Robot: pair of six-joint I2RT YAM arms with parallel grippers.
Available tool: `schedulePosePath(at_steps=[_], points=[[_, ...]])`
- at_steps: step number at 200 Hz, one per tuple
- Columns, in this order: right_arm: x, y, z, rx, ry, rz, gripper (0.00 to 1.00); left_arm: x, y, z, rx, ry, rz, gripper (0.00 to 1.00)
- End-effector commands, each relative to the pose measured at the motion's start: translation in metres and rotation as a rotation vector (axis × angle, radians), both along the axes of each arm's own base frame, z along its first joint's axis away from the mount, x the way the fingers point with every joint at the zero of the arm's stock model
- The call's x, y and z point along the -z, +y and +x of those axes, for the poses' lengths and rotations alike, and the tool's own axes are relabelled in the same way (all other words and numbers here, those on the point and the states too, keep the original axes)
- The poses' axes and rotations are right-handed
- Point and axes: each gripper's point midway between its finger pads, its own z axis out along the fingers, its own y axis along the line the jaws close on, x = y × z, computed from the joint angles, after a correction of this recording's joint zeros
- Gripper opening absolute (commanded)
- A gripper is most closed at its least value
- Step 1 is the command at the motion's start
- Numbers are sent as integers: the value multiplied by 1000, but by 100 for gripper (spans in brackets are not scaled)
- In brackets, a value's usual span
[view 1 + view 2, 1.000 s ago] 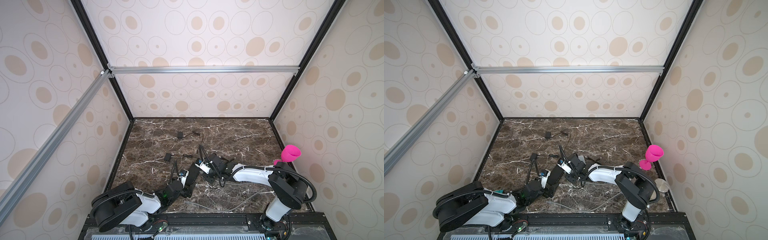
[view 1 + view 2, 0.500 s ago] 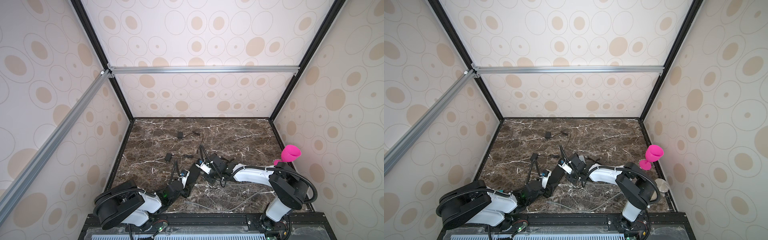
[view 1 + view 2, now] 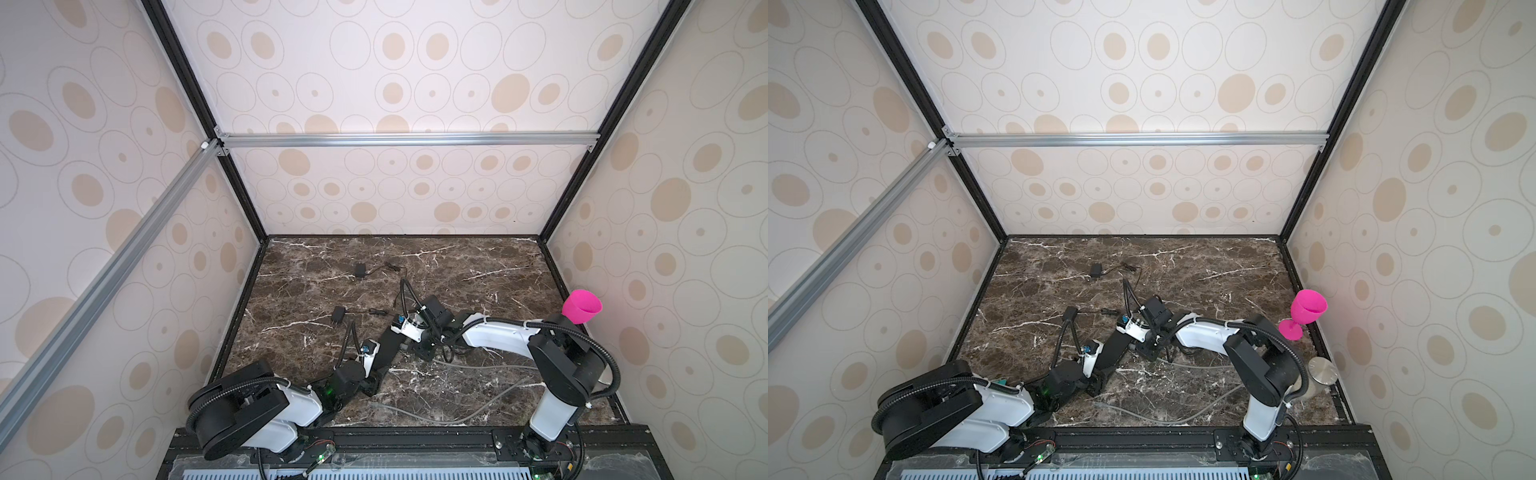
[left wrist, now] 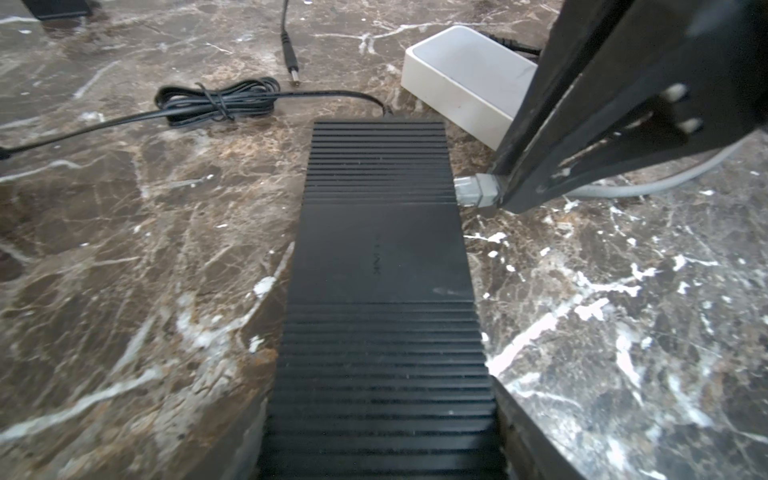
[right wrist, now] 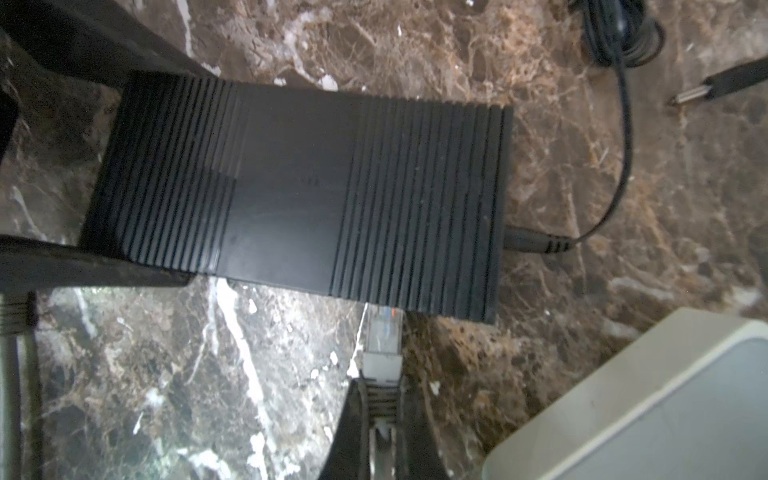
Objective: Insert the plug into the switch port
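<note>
Plug (image 5: 381, 345) tight between right fingers (image 5: 345, 444), tip at switch (image 5: 299, 191); switch tight between left fingers (image 5: 83, 264).

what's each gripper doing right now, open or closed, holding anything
left gripper: fingers closed on one end of the switch
right gripper: fingers closed on the plug, behind its clear tip

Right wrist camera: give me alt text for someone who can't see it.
The right gripper pinches a clear network plug by its grey boot, the tip meeting the long side of a black ribbed switch on a marble table. The left gripper's fingers clamp one end of the switch; a white box sits nearby.
</note>
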Motion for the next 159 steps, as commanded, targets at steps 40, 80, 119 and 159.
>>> schedulePosePath(at_steps=[40,80,119,159], points=[[-104,46,59,36,-225,238,0,3,-31,-40,268,55,-25,0],[-49,32,67,93,-185,103,0,3,-31,-40,268,54,-34,0],[-30,31,69,111,-154,54,0,1,-36,-41,285,57,-46,0],[-92,40,85,113,-283,134,0,7,-35,-42,282,74,-32,0]])
